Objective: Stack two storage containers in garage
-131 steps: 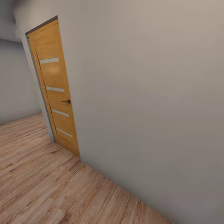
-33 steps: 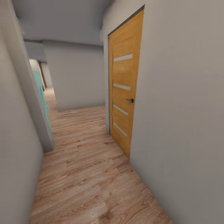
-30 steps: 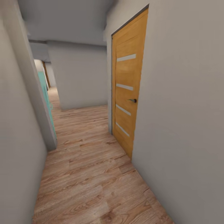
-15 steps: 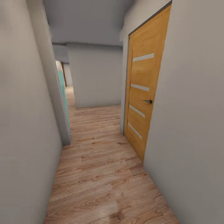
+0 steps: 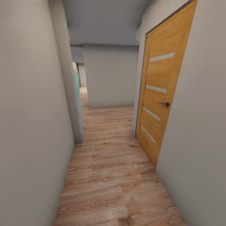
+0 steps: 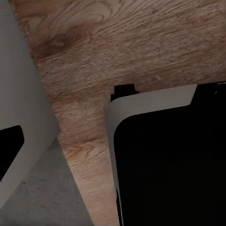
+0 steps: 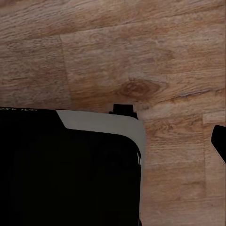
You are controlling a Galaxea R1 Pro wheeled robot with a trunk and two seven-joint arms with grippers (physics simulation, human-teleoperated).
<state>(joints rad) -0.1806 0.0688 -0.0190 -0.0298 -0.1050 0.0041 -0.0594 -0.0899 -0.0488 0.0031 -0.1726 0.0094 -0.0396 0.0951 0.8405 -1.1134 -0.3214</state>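
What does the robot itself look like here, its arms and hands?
The wrist views catch a large black body with a pale grey rounded edge band and a small black tab at its corner. Tiny white lettering sits on the black. A black piece at the picture's edge may be a finger, but I cannot tell.

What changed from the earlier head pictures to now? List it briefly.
The camera swung left: first it faced a blank wall, now it looks down the corridor. The closed orange wooden door with pale strips has slid toward the picture's right edge through the camera's own turn. The wood-plank floor and the turquoise panel are unchanged.
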